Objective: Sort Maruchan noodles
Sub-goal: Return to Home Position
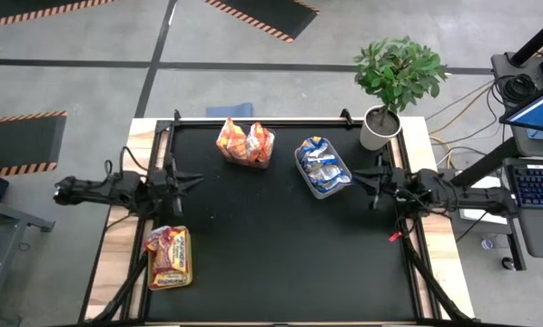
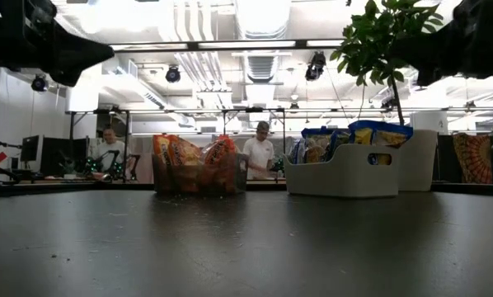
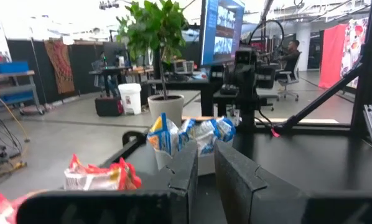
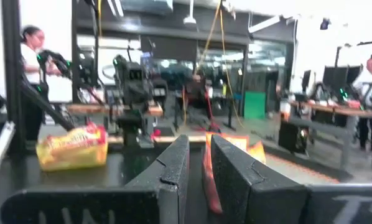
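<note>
The Maruchan noodles stand in three lots on the black table. The orange packets (image 1: 244, 143) stand upright in a bin at the far edge. The blue-and-yellow packets (image 1: 322, 166) fill a grey bin (image 2: 345, 177) to their right. The red-and-white packets (image 1: 169, 257) lie in a yellow-green bin (image 1: 189, 265) at the near left. My left gripper (image 1: 194, 179) hangs level over the table's left edge, shut and holding nothing. My right gripper (image 1: 360, 177) hangs level over the right edge, also shut and holding nothing. The two grippers point at each other across the table.
A potted plant (image 1: 394, 82) stands at the table's far right corner, just behind the grey bin. Bare black table (image 1: 281, 245) stretches between the arms and toward the near edge. People (image 2: 261, 148) sit in the room beyond the table.
</note>
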Controlling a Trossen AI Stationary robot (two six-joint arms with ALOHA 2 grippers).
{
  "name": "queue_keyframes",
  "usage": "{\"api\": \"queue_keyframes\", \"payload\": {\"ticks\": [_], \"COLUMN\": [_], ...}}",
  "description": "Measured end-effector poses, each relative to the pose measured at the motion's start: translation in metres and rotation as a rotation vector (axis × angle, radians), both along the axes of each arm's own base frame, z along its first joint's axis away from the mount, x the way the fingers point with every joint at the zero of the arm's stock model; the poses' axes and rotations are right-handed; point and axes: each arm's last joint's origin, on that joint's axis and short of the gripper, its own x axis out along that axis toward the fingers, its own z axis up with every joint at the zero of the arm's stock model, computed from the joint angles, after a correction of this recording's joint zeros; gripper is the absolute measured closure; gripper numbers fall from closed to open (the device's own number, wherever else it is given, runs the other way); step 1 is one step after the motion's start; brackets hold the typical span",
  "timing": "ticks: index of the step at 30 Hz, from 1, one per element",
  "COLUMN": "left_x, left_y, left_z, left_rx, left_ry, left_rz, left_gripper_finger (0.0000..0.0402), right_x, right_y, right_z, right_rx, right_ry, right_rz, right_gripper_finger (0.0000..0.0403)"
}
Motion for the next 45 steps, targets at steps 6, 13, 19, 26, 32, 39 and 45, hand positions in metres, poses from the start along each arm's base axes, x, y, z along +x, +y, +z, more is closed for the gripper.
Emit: {"api": "queue_keyframes", "payload": {"ticks": [6,13,19,26,32,39,45], "left_x": [0.005,0.005,0.009,0.011,0.01,0.011,0.011], "left_y": [-0.001,-0.002,-0.006,-0.009,-0.008,-0.008,-0.008], "left_z": [-0.015,-0.015,-0.024,-0.026,-0.023,-0.023,-0.023], "left_rx": [-0.044,-0.044,-0.028,-0.028,-0.047,-0.049,-0.049], "left_ry": [0.02,0.002,0.008,-0.045,-0.08,-0.07,-0.069], "left_rz": [-0.005,-0.048,-0.172,-0.274,-0.242,-0.242,-0.242], "left_gripper_finger": [0.0365,0.0365,0.0365,0.0365,0.0365,0.0365,0.0365], "right_x": [-0.008,-0.007,-0.006,-0.006,-0.005,-0.003,-0.003], "right_y": [0.002,0.002,0.004,0.005,0.004,0.004,0.004], "right_z": [-0.003,-0.007,-0.013,-0.013,-0.023,-0.024,-0.024], "right_rx": [0.012,0.051,0.001,-0.009,-0.182,-0.193,-0.114], "right_ry": [0.006,0.042,0.117,0.117,0.237,0.262,0.252], "right_rz": [0.035,0.068,0.134,0.155,0.1,0.102,0.113], "right_gripper_finger": [0.0345,0.0345,0.0345,0.0345,0.0342,0.0343,0.0337]}}
